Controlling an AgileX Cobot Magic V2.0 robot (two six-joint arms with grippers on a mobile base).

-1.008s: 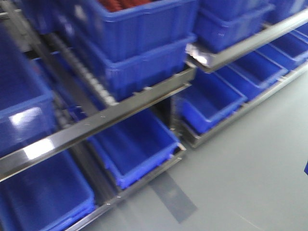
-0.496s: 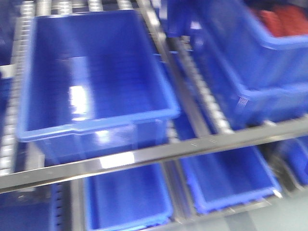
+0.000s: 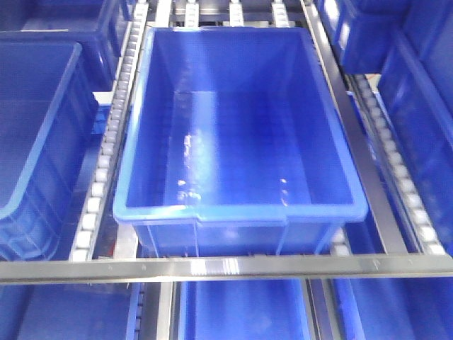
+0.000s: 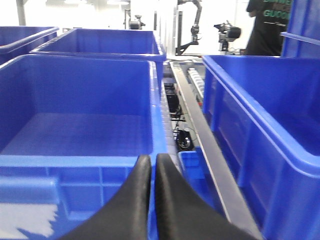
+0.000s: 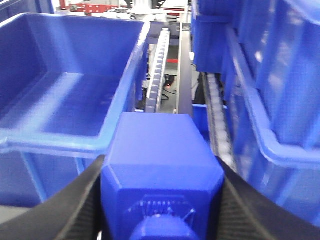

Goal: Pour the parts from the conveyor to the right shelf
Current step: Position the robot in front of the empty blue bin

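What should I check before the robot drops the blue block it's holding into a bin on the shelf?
1. The right claw clamps the blue block: ok.
2. The middle bin is empty: ok.
3. It sits square on the roller rails behind the steel bar: ok.
4. The left claw is shut, holding nothing: ok.
5. The blue block over an opening: not ok; right wrist view shows it short of the side bin, facing the rail gap.
6. Whether the side bin is the middle bin: cannot tell.

A blue bin [image 3: 241, 211] sits on the roller rails [image 3: 106, 159] of the shelf [image 3: 226, 267]; other bins [image 3: 35, 142] flank it.
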